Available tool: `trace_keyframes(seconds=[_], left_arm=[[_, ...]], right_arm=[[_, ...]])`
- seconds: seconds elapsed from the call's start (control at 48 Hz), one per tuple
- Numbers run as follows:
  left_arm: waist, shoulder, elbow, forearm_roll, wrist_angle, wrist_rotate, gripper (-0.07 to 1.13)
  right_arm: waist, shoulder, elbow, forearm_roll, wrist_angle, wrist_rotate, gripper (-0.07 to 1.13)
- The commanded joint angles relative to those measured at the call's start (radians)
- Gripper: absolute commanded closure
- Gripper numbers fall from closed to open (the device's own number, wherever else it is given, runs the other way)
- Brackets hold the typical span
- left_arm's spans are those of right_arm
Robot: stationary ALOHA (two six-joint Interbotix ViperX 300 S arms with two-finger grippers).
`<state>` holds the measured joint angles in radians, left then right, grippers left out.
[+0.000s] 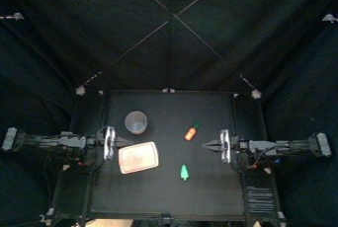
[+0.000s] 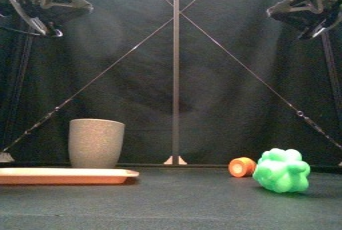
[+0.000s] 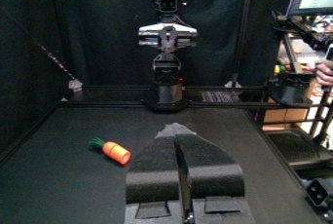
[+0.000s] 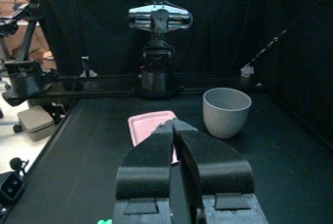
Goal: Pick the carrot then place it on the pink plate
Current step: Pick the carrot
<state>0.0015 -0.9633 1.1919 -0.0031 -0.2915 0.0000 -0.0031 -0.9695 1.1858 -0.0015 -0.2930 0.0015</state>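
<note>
The orange carrot with a green top lies on the black table, right of centre; it also shows in the front view and the left wrist view. The flat pink plate lies at the left front, also seen low at the left and past the right jaws. My left gripper rests at the table's left side, jaws shut, with nothing held. My right gripper rests at the right side, shut and empty. Both are apart from the carrot.
A tall grey speckled cup stands behind the plate. A green toy lies near the front, right of the plate, close to the carrot.
</note>
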Motion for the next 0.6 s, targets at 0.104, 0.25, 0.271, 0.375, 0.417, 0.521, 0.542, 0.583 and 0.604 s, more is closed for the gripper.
trace_keyframes(seconds=[0.104,0.25,0.271,0.375,0.417,0.521,0.542,0.583,0.604], left_arm=[[0.049,0.003,0.02,0.006,-0.005,0.006,1.12],[0.051,0.003,0.018,0.006,-0.006,0.006,1.09],[0.052,0.003,0.018,0.006,-0.006,0.006,1.09],[0.052,0.003,0.018,0.006,-0.006,0.006,1.09],[0.052,0.002,0.018,0.006,-0.006,0.006,1.09],[0.052,0.003,0.02,0.006,-0.006,0.006,1.09],[0.052,0.002,0.02,0.006,-0.006,0.006,1.09],[0.052,0.003,0.021,0.006,-0.005,0.006,1.09],[0.052,0.003,0.021,0.006,-0.006,0.006,1.09]], right_arm=[[-0.071,0.061,0.011,-0.031,0.083,-0.003,1.03],[-0.152,0.12,-0.031,-0.124,0.278,-0.005,1.02],[-0.161,0.129,-0.04,-0.144,0.308,-0.005,1.02],[-0.193,0.186,-0.092,-0.259,0.439,-0.002,1.0],[-0.195,0.207,-0.109,-0.293,0.459,-0.002,1.0],[-0.195,0.273,-0.152,-0.373,0.462,-0.003,0.93],[-0.195,0.285,-0.16,-0.383,0.463,-0.003,0.91],[-0.201,0.314,-0.17,-0.397,0.463,-0.002,0.85],[-0.204,0.33,-0.178,-0.403,0.463,0.003,0.82]])
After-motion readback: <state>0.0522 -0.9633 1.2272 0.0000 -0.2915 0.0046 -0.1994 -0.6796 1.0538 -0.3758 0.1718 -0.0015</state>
